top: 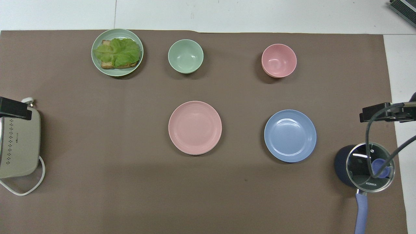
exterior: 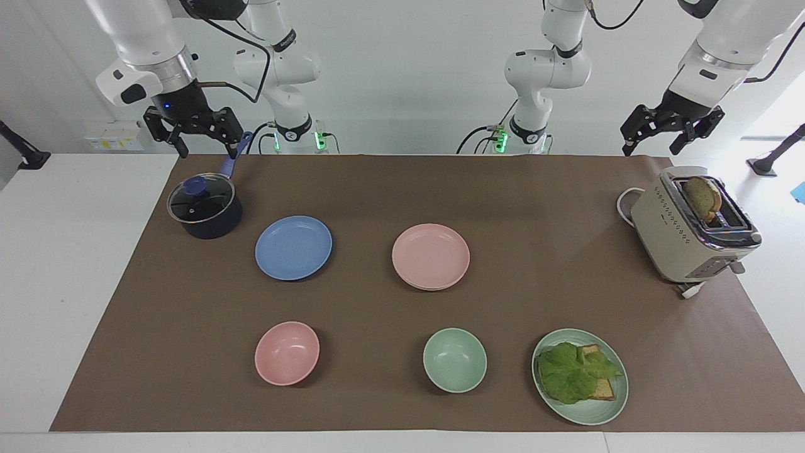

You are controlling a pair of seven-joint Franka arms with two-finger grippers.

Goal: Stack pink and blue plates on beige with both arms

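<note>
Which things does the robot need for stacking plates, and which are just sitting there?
For the job: round pale pink plate, a second rim peeking out beneath it; round blue plate; open right gripper up near the pot; open left gripper up near the toaster.
Just lying about: dark lidded pot, pink bowl, green bowl, green plate with lettuce sandwich, beige toaster.

Under the pink plate (exterior: 431,255) a second rim is peeking out, its colour too thin to tell. In the overhead view the toaster (top: 18,146) is running off the left edge, the saucepan's handle (top: 361,213) off the bottom edge, and only one black bar of each pincer is showing at the side edges.
</note>
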